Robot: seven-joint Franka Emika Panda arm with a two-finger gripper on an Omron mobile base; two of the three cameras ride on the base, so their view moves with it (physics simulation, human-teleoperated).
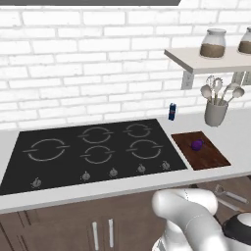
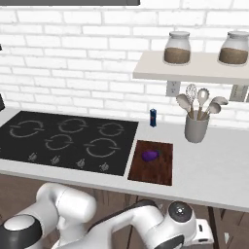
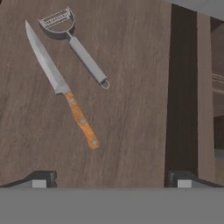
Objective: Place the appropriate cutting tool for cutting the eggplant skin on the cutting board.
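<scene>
In the hand view a metal peeler [image 3: 74, 43] with a Y-shaped head and a grey handle lies on a brown wooden surface. Beside it lies a knife [image 3: 61, 83] with a steel blade and an orange handle. My gripper [image 3: 113, 180] hangs above them, open, with nothing between its fingertips [image 3: 43, 178]. Up on the counter, the dark reddish-brown cutting board [image 1: 211, 158] [image 2: 164, 171] sits right of the cooktop. The small purple eggplant [image 1: 197, 145] [image 2: 150, 155] rests on it. My arm reaches down below the counter's front edge.
A black glass cooktop [image 1: 93, 147] [image 2: 68, 138] takes up the counter's left. A grey crock of utensils [image 1: 215, 112] [image 2: 196, 127] and a small blue can [image 1: 172, 111] [image 2: 153, 117] stand behind the board. A wall shelf [image 2: 194, 70] holds two jars.
</scene>
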